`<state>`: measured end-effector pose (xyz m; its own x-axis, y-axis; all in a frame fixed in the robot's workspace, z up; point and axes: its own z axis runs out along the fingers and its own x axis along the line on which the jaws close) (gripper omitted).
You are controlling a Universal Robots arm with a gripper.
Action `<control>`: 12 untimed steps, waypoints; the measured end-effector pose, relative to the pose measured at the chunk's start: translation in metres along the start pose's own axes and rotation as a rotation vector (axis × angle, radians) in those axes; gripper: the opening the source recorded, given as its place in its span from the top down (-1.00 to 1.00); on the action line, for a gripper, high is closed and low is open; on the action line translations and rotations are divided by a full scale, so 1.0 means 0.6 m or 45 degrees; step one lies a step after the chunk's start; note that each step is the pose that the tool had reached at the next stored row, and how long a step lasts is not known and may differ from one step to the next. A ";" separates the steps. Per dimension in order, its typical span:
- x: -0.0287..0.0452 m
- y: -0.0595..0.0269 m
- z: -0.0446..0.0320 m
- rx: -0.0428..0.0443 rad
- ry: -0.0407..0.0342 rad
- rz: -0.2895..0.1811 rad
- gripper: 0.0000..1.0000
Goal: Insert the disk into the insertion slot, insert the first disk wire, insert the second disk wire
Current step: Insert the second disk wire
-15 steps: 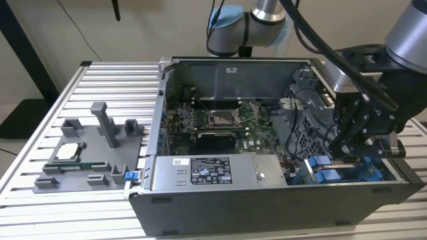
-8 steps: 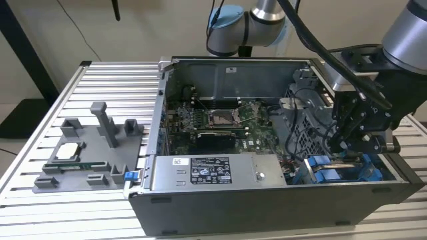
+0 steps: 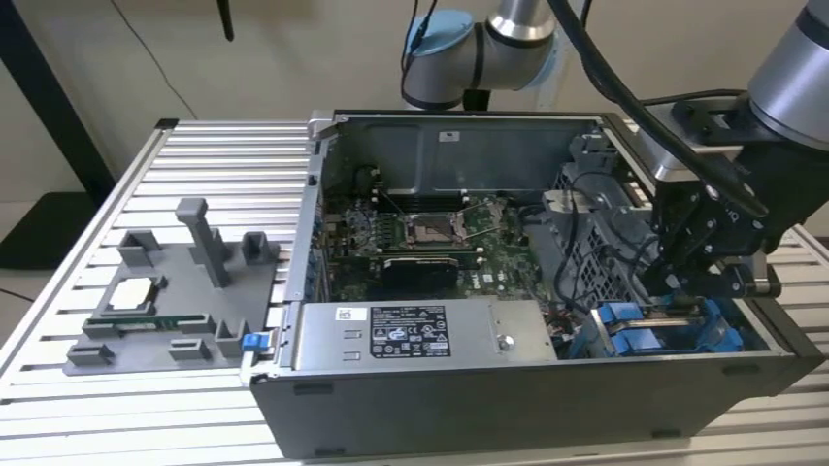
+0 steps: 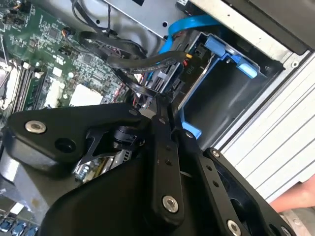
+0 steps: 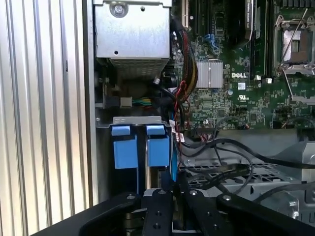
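Note:
The disk's blue carrier [image 5: 157, 147] sits down in the insertion slot of the dark grey drive cage [image 3: 585, 260], beside a second blue carrier [image 5: 124, 147]. In the exterior view both blue frames [image 3: 635, 325] show at the case's right front corner. My gripper [image 3: 684, 291] hangs right above them. In the second wrist view its black fingers [image 4: 158, 115] meet on a black wire connector [image 4: 165, 81] at the blue frame [image 4: 219, 49]. In the first wrist view the gripper [image 5: 173, 194] stands over a blue cable [image 5: 173, 164] next to the carriers.
Black cables [image 4: 123, 61] and a red-black bundle [image 5: 183, 93] cross between the cage and the motherboard [image 3: 414, 233]. The power supply [image 3: 414, 330] lies along the case front. A grey parts fixture [image 3: 169, 301] stands on the slatted table at the exterior view's left. A hand [image 4: 295, 199] is beside the case.

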<state>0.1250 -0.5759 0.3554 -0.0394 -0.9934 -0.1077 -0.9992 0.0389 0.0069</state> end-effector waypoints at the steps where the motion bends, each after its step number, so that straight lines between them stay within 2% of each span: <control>1: 0.000 -0.002 0.001 0.000 -0.0004 0.000 1.00; 4: 0.000 -0.008 0.003 0.000 -0.0006 0.000 1.00; 12: 0.004 -0.011 0.011 0.000 0.0025 0.000 1.00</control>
<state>0.1314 -0.5776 0.3485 -0.0394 -0.9936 -0.1057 -0.9992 0.0389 0.0067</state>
